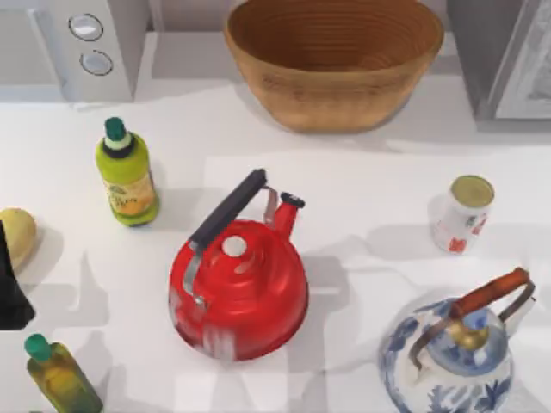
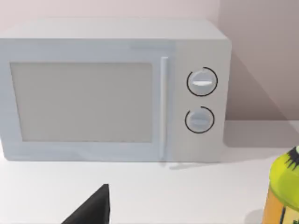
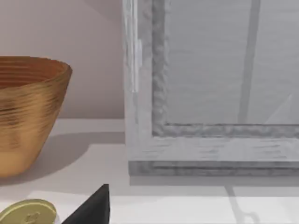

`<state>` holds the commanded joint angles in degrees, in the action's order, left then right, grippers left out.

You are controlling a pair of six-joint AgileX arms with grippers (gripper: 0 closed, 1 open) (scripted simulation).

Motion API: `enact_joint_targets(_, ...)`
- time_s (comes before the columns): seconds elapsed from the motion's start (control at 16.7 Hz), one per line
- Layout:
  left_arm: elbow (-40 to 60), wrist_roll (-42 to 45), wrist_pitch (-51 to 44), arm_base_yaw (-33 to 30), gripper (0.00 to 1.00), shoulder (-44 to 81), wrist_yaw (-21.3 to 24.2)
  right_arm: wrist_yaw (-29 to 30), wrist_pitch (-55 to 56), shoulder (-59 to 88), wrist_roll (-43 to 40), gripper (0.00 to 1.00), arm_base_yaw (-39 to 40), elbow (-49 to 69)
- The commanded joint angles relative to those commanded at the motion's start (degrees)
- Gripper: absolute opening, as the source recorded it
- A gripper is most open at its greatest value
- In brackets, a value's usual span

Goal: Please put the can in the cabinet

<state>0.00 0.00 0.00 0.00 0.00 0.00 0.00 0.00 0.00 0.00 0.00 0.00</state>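
White table carries all items. Left gripper sits at the left edge; its jaw state cannot be determined. Right wrist camera faces the grey cabinet with pale framed door panel. Small white can with red marks and dull gold top stands upright near the right edge, before the cabinet at the far right corner.

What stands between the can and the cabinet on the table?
Nothing visible does. The can stands upright at the table's right side, and bare tabletop runs from it to the cabinet at the back right. The basket sits left of that path.
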Motion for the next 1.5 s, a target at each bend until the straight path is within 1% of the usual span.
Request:
enact_joint_targets(0.24,0.00,0.00,0.00,0.00,1.00,0.00,0.00,0.42,-0.22,1.82,0.56,1.00,0.65,1.09)
enact_joint_targets(0.42,0.00,0.00,0.00,0.00,1.00,0.00,0.00,1.97,-1.03,8.85,2.60,1.00,3.01,5.09)
enact_joint_targets(0.6,0.00,0.00,0.00,0.00,1.00,0.00,0.00,4.32,-2.23,20.66,5.69,1.00,6.53,11.12)
enact_joint_targets(1.2,0.00,0.00,0.00,0.00,1.00,0.00,0.00,13.25,-6.87,69.11,17.52,1.00,20.00,34.82)
enact_joint_targets(1.5,0.00,0.00,0.00,0.00,1.00,0.00,0.00,16.14,-8.64,84.96,21.50,1.00,25.04,42.46)
